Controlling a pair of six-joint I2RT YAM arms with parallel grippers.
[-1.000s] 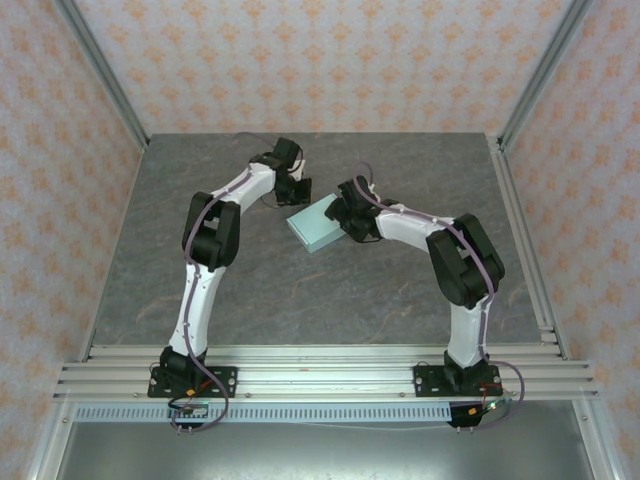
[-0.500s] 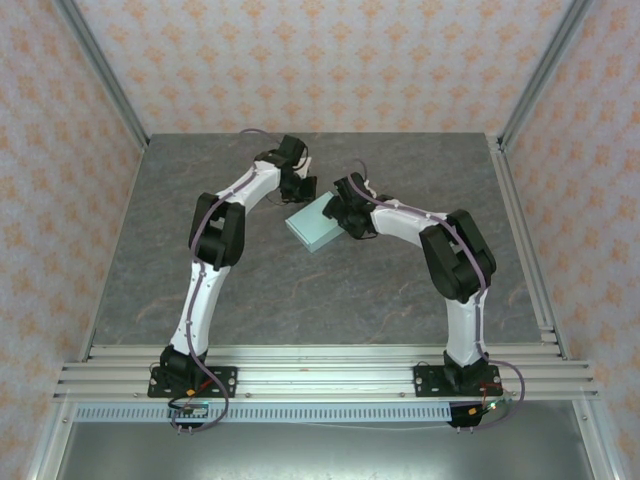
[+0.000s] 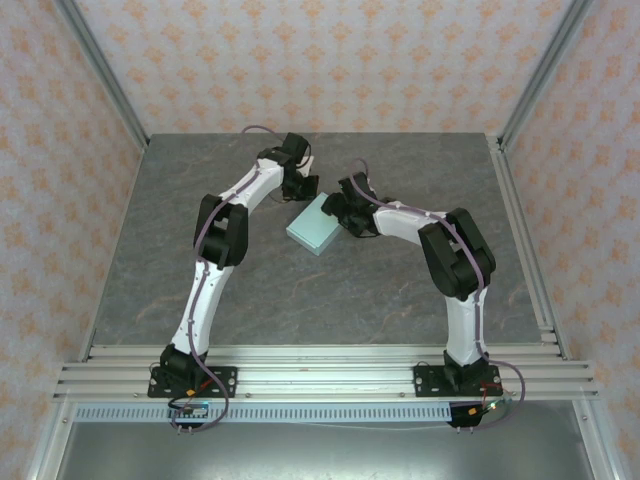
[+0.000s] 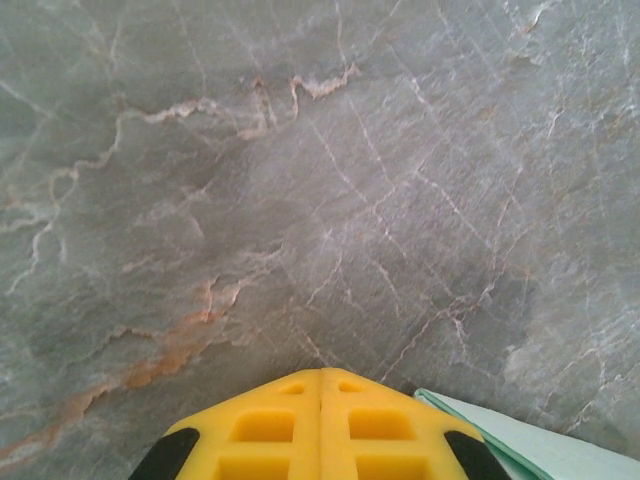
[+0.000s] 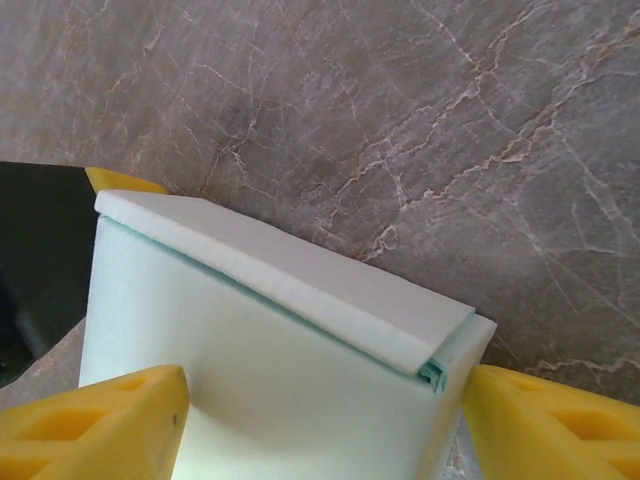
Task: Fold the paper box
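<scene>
Top view, left of centre: left arm (image 3: 215, 250) reaches up the frame from its base at the bottom edge, wrist bent in toward the middle

left end effector (image 3: 299, 187) sits above centre, just left of the middle, just beside the upper corner of the paper box (image 3: 312, 228); whether it touches the box, can't tell from here

left wrist view: left end effector (image 4: 320, 374) clenched, both yellow fingers (image 4: 265, 425) pressed flat together at bottom centre, nothing between them; bare grey veined counter (image 4: 300, 200) above them, a mint edge of the paper box (image 4: 525, 447) in the lower right corner, just beside the fingers

top view, centre: paper box is a closed shallow mint rectangle lying flat on the counter (image 3: 300, 300), turned at an angle, between the two end effectors

right of the box: right end effector (image 3: 337, 212) at the box's right side, right arm (image 3: 455, 260) arcing back down to its base at lower right

right wrist view: paper box (image 5: 270, 350) takes the lower left and centre, a lid flap (image 5: 290, 285) folded along its upper edge, a darker mint tab (image 5: 434, 375) showing at the right corner; a yellow tip (image 5: 125, 181) peeks out behind the box's upper left corner beside a dark body at the left edge

right end effector (image 5: 325, 410) released, jaws spread wide, one yellow finger (image 5: 100, 425) at lower left over the box face, the other at lower right just beside the box corner; whether the pads press the card, can't tell
</scene>
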